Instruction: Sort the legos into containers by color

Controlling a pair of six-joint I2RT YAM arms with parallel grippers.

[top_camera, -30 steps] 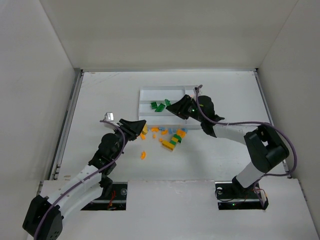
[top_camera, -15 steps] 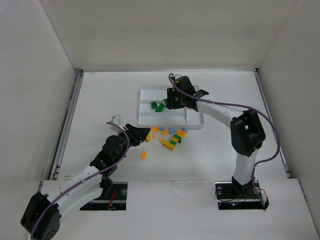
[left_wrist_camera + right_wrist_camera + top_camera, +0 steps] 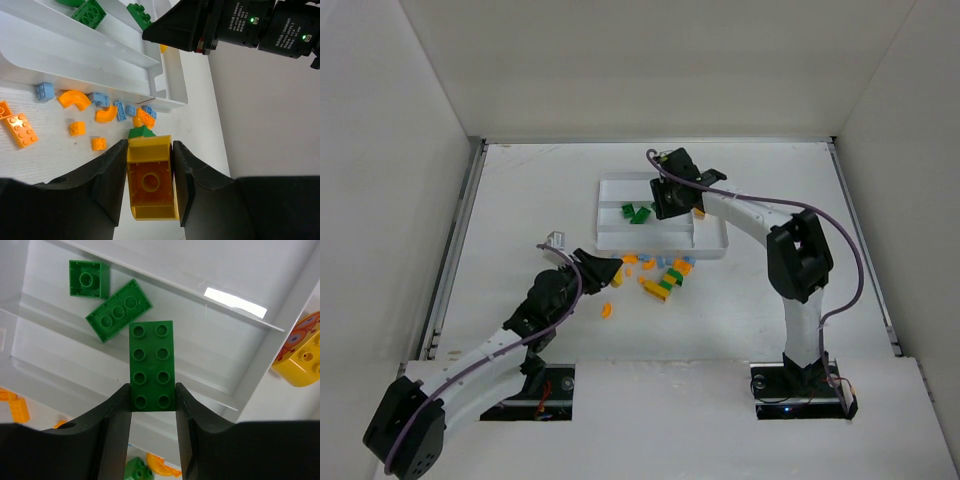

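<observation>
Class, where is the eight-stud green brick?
The brick, mid right wrist view, is held by the right gripper over the tray, beside two green bricks.

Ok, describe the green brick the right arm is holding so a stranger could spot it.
Find the white tray; the right pincer hangs over it. In its grip is a green brick with eight studs in two rows; the two green bricks nearby lie loose in a slot.

The tray [image 3: 612, 232] lies just behind the scattered bricks [image 3: 660, 272]; 1 stray brick [image 3: 606, 310] lies further forward, left of them. The right gripper [image 3: 663, 207], with a clamped brick [image 3: 151, 365], hangs over the tray, right of 2 bricks [image 3: 635, 211] in a slot; the left gripper [image 3: 613, 268], with the other clamped brick [image 3: 150, 182], is left of the scatter
</observation>
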